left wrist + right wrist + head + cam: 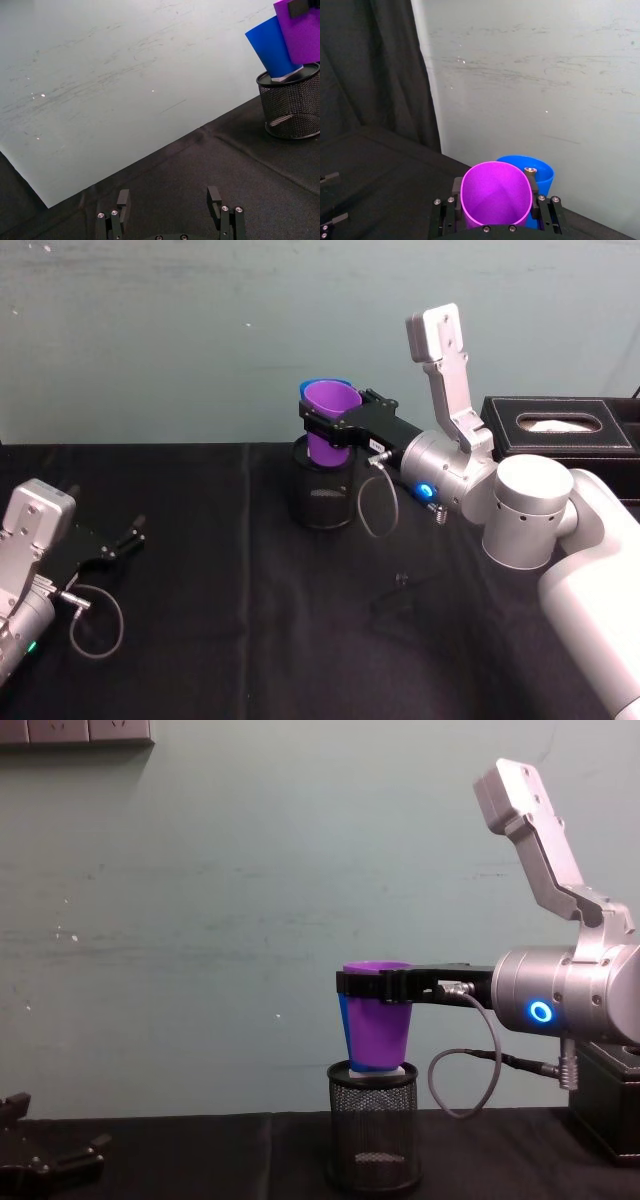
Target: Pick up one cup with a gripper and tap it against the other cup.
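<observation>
My right gripper (pixel 325 430) is shut on the purple cup (pixel 330 412), gripping it near the rim and holding it upright just above the black mesh holder (pixel 322 495). The blue cup (pixel 318 386) stands on top of the holder directly behind the purple one. The two cups sit side by side and very close in the left wrist view, blue cup (pixel 272 47) and purple cup (pixel 302 30); I cannot tell whether they touch. The chest view shows the purple cup (pixel 380 1020) covering most of the blue cup (pixel 343 1020). My left gripper (pixel 135 533) rests open low at the left.
A black tissue box (pixel 560 425) stands at the back right, behind my right arm. The table is covered in black cloth (pixel 200 640), and a pale green wall runs close behind the mesh holder (pixel 372 1125). A loose cable loops under the right wrist.
</observation>
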Available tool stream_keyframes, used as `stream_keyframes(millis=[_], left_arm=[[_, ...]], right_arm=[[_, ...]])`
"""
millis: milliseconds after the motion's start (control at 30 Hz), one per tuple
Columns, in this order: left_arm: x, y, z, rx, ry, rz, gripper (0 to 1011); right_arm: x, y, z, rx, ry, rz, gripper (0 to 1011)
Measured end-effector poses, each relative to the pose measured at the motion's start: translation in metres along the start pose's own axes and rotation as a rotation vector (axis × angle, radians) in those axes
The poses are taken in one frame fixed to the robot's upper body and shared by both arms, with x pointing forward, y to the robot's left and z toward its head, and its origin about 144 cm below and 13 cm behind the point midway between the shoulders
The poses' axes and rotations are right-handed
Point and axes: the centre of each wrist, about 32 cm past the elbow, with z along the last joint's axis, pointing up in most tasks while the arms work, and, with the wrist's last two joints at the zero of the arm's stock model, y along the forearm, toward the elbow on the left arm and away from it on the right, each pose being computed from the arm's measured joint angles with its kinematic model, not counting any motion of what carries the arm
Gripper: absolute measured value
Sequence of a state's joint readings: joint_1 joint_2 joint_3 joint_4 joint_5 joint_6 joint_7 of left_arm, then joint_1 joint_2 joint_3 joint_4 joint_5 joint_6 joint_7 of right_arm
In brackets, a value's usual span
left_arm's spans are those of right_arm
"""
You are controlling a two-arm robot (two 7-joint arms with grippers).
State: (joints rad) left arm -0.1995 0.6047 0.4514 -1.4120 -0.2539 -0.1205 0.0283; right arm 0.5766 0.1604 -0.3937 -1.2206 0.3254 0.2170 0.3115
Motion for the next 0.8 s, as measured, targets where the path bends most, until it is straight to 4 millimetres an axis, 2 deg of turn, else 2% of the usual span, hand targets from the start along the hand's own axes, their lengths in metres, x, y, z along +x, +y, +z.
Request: stream_keyframes(millis=[800], left_arm=[[0.0, 0.0, 0.0, 0.0, 0.0, 0.0, 1000]], right_arm=[[0.0, 0.0, 0.0, 0.0, 0.0, 0.0, 737]])
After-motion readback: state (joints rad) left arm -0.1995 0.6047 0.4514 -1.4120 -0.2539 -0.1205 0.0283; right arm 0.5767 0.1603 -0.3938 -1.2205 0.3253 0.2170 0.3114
